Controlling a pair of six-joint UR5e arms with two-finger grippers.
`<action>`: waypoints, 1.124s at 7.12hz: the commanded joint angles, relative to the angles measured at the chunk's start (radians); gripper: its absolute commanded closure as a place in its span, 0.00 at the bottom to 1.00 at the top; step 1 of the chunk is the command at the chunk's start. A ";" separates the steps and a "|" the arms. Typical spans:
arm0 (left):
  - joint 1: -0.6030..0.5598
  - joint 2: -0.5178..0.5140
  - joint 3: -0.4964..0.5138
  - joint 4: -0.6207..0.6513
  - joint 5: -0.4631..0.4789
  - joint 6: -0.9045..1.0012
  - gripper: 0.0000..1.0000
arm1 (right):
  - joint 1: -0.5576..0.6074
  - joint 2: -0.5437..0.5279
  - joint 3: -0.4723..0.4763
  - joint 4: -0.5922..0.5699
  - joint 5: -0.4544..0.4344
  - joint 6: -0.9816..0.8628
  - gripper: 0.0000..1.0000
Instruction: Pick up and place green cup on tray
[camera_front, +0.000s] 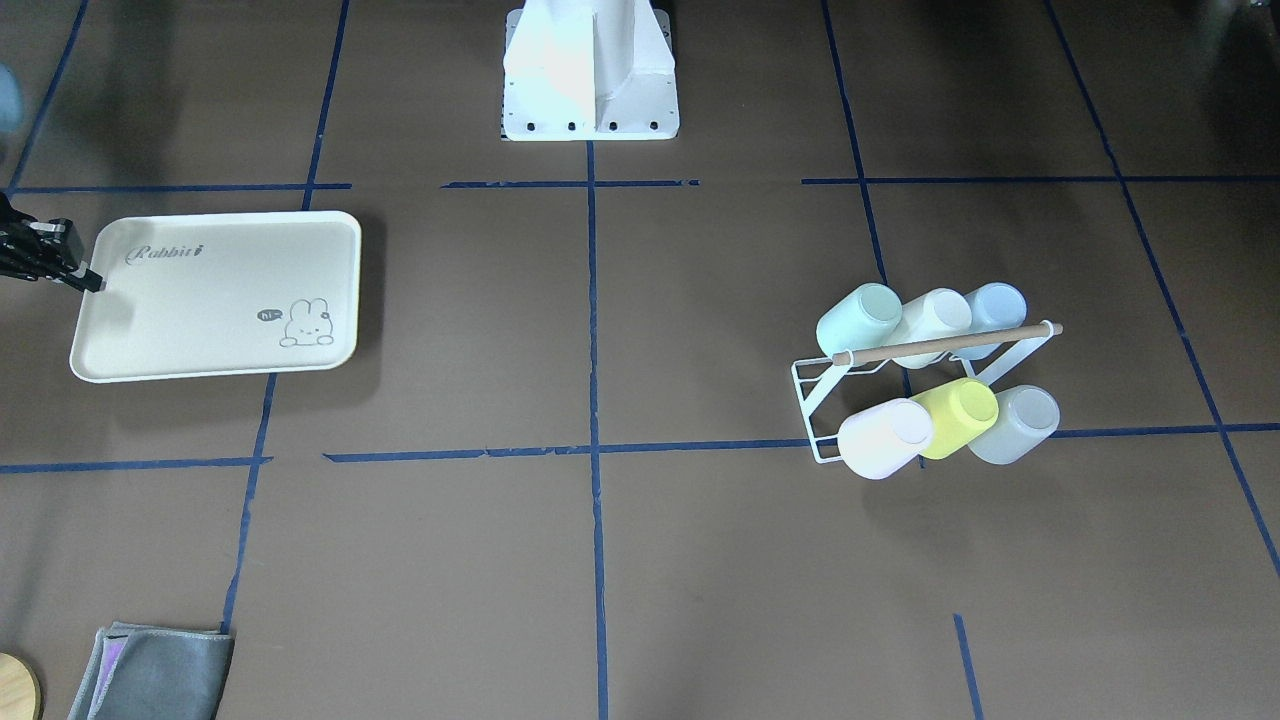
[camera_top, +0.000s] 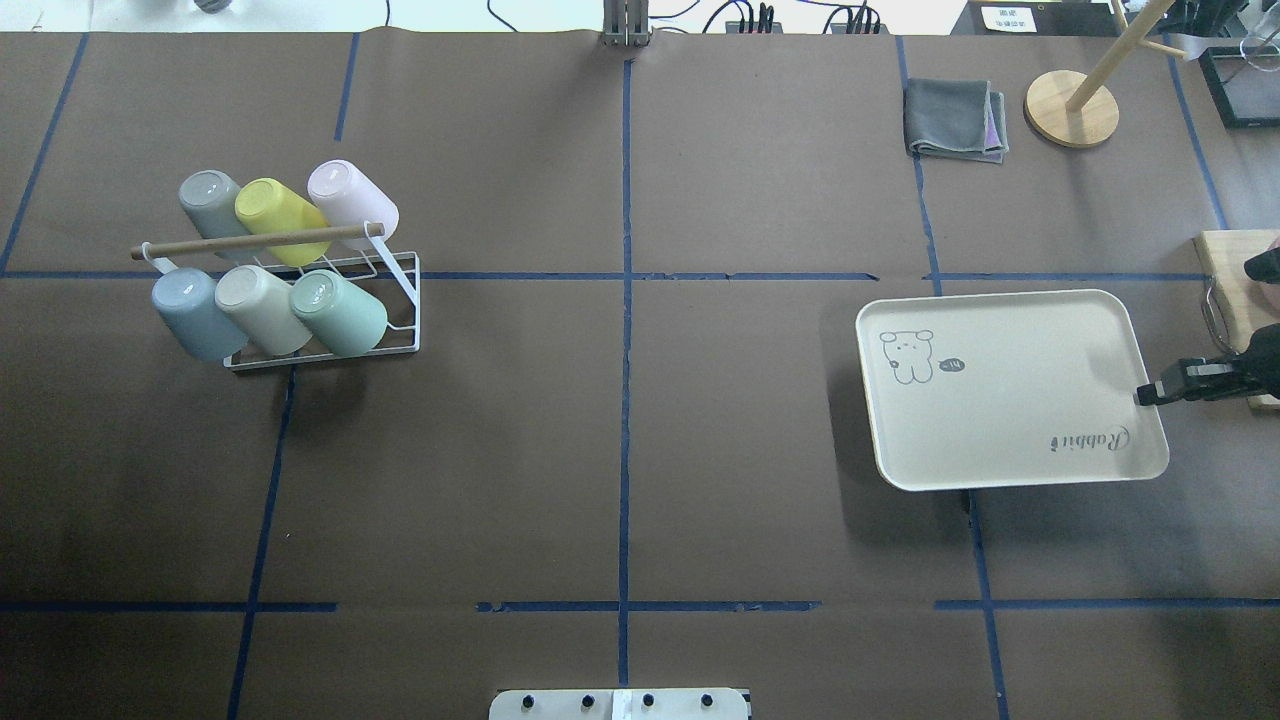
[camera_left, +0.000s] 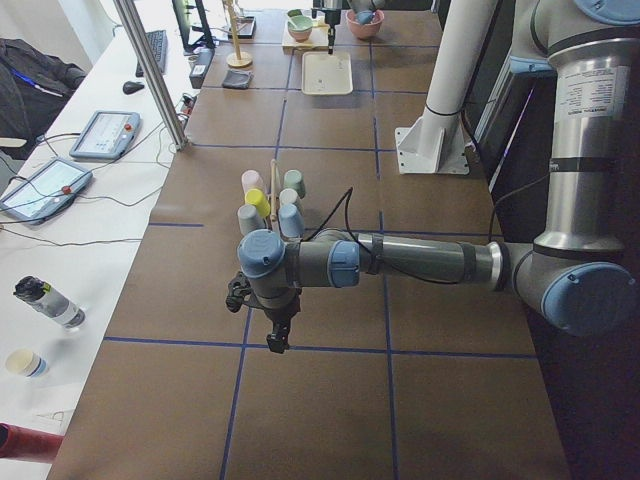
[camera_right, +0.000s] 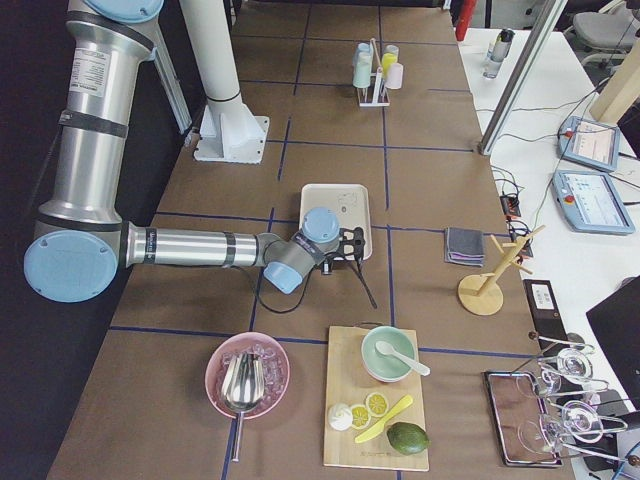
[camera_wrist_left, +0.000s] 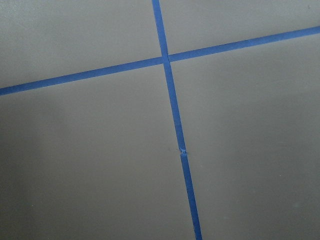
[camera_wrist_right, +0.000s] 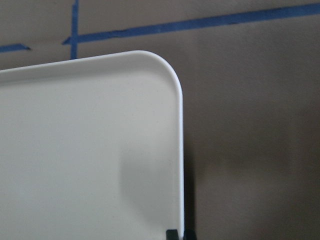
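The green cup (camera_top: 340, 312) lies tilted on a white wire rack (camera_top: 400, 300) at the table's left, the rightmost of the near row; it also shows in the front view (camera_front: 860, 318). The cream tray (camera_top: 1010, 390) with a bunny drawing is held up off the table on the right, empty. My right gripper (camera_top: 1145, 393) is at the tray's right rim, fingers close together; in the right wrist view its fingertips (camera_wrist_right: 172, 234) straddle the rim of the tray (camera_wrist_right: 90, 150). My left gripper (camera_left: 278, 340) shows only in the left side view, pointing down over bare table far from the rack; I cannot tell its state.
The rack also holds pale blue, cream, grey, yellow-green (camera_top: 275, 215) and pink cups under a wooden bar (camera_top: 250, 242). A grey cloth (camera_top: 955, 120) and a wooden stand (camera_top: 1070, 108) sit at the far right. A cutting board (camera_top: 1235, 300) lies right of the tray.
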 joint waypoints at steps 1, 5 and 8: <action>-0.002 0.000 -0.004 0.000 0.000 0.000 0.00 | -0.056 0.133 0.011 -0.006 -0.010 0.193 1.00; -0.002 0.003 -0.005 0.000 0.000 -0.002 0.00 | -0.243 0.359 0.153 -0.357 -0.156 0.273 1.00; -0.002 0.003 0.001 0.000 0.000 0.000 0.00 | -0.493 0.486 0.160 -0.489 -0.435 0.364 1.00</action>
